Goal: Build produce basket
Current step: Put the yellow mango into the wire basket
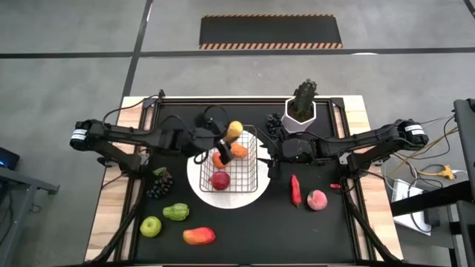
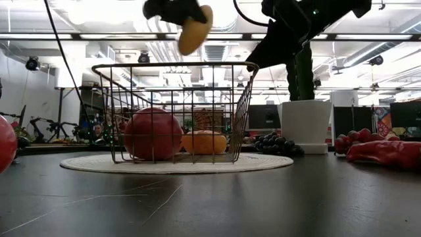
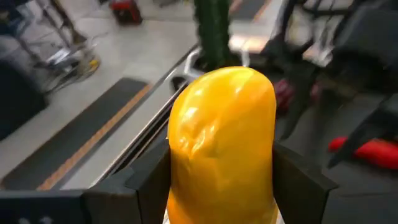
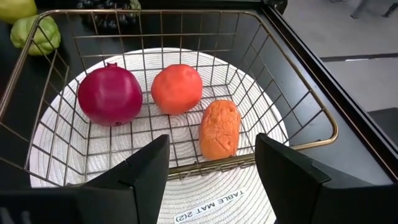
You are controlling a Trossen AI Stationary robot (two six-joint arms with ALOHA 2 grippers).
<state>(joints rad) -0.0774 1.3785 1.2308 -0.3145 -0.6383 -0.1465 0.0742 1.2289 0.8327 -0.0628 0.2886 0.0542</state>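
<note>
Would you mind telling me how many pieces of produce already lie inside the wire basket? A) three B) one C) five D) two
A: the right wrist view shows three in the basket: a dark red fruit, an orange-red fruit and an orange piece.

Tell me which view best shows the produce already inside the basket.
The right wrist view: it looks down into the basket, showing the red fruit and two orange pieces unobstructed. The high view shows them small; the low view through mesh; the left wrist view not at all.

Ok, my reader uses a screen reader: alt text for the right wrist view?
A wire basket on a white mat holds a dark red fruit, an orange fruit and an orange lump. The open right gripper faces its rim.
</note>
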